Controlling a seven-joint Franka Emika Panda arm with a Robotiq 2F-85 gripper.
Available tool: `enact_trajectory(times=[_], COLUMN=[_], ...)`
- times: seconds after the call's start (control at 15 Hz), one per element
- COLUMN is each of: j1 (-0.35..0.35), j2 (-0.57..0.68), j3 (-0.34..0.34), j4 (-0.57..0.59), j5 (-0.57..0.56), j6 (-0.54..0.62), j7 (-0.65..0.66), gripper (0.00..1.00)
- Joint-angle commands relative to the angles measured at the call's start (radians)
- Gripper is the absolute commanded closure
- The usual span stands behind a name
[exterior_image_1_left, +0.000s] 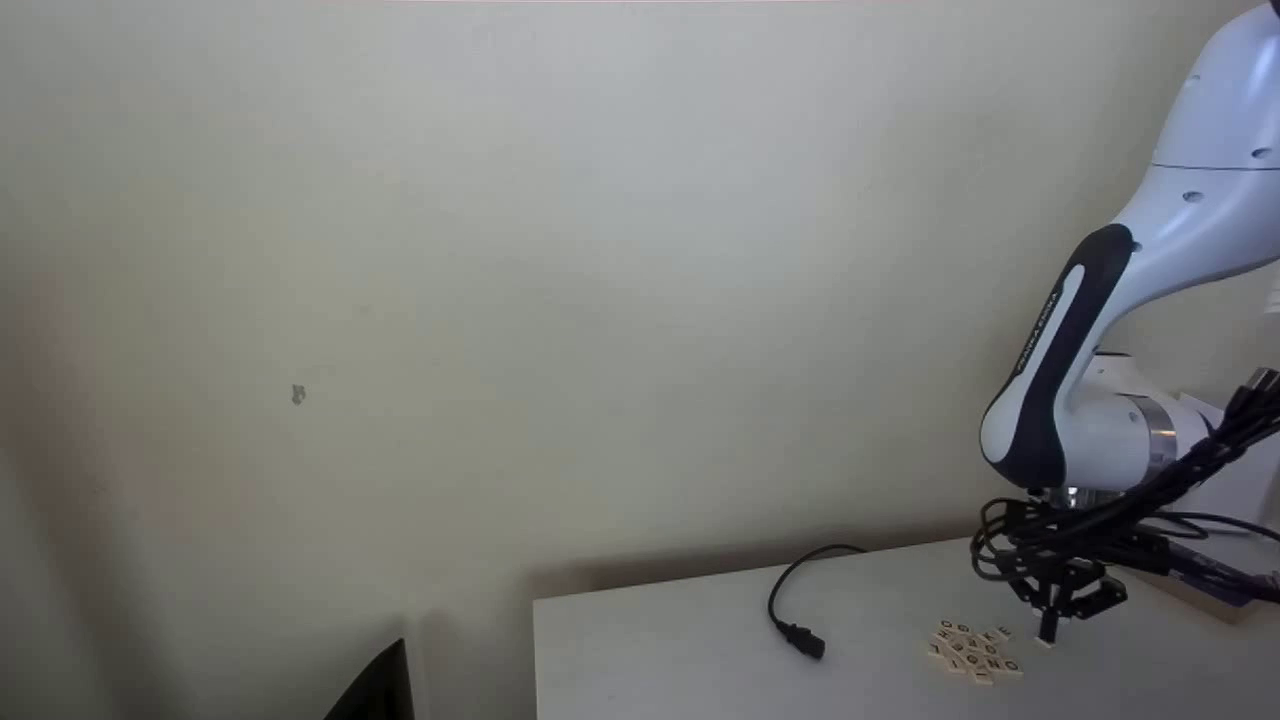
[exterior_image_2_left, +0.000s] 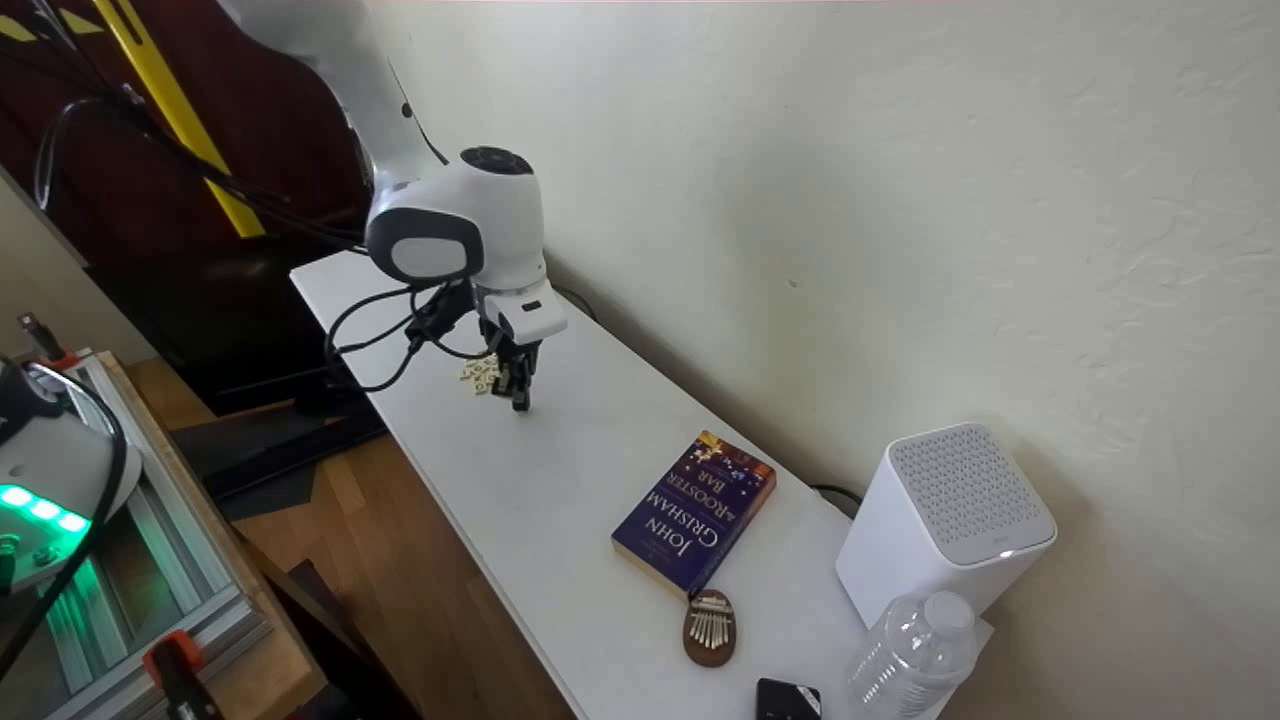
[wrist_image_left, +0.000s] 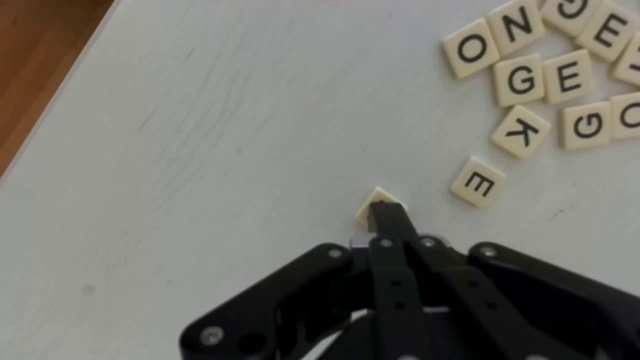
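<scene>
My gripper (wrist_image_left: 392, 217) is shut, its black fingertips together, pointing down at the white table (wrist_image_left: 200, 200). It also shows in both exterior views (exterior_image_1_left: 1047, 625) (exterior_image_2_left: 518, 392). A cream letter tile (wrist_image_left: 374, 198) lies under the fingertips, which hide most of it, including its letter. I cannot tell whether the fingertips touch it. A tile marked E (wrist_image_left: 478, 182) lies apart to the right in the wrist view. Beyond it lie a K tile (wrist_image_left: 521, 132) and a loose cluster of several tiles (wrist_image_left: 520, 80), also seen in both exterior views (exterior_image_1_left: 968, 652) (exterior_image_2_left: 480, 374).
In an exterior view, a dark blue book (exterior_image_2_left: 695, 512), a small wooden thumb piano (exterior_image_2_left: 710, 628), a black object (exterior_image_2_left: 787, 700), a clear bottle (exterior_image_2_left: 915, 655) and a white box-like device (exterior_image_2_left: 945, 500) stand farther along the table. A black power cord (exterior_image_1_left: 803, 640) lies near the wall.
</scene>
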Motion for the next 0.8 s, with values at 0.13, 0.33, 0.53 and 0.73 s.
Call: enact_trajectory(times=[0.13,0.33,0.53,0.73], j1=[-0.025,-0.023,-0.023,-0.02], j2=[0.049,0.056,0.057,0.06], j3=[0.031,0.033,0.041,0.047], j4=[0.07,0.081,0.089,0.096], j5=[0.161,0.228,0.272,0.304], j6=[-0.031,-0.015,-0.016,-0.017], j7=[0.142,0.226,0.285,0.326], gripper=[1.0,1.0,1.0,1.0])
